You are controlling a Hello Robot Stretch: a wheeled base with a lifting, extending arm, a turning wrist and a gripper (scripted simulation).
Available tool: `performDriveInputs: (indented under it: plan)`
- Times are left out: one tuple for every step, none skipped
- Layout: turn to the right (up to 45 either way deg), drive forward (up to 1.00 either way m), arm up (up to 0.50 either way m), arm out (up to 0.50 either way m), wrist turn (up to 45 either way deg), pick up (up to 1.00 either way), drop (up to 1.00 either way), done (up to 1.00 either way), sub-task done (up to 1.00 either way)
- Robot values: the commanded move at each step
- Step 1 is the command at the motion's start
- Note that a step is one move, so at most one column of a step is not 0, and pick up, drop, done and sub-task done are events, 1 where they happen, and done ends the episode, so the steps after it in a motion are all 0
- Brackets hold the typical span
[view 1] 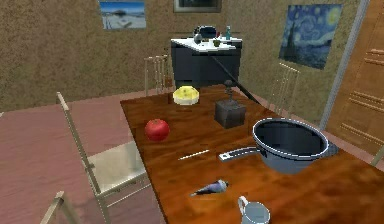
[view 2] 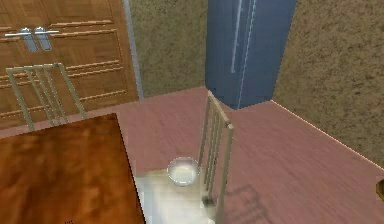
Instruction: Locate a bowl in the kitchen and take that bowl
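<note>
White bowl (view 2: pixel 181 172) seen on chair (view 2: pixel 216 140) seat; base should be aligned before reaching. Gripper state cannot be told.

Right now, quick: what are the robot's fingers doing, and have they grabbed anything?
The fingers: it cannot be told from these pictures.

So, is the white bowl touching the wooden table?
Apart. The arm side view shows the white bowl on the chair seat, with a bare strip of seat between it and the table edge.
</note>
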Motion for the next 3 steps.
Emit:
performDriveInputs:
  plan:
    - [0.0, 0.0, 0.5, 0.0, 0.0, 0.0, 0.0, 0.0, 0.0]
    - [0.0, 0.0, 0.3, 0.0, 0.0, 0.0, 0.0, 0.0, 0.0]
    - [0.0, 0.0, 0.0, 0.36, 0.0, 0.0, 0.0, 0.0, 0.0]
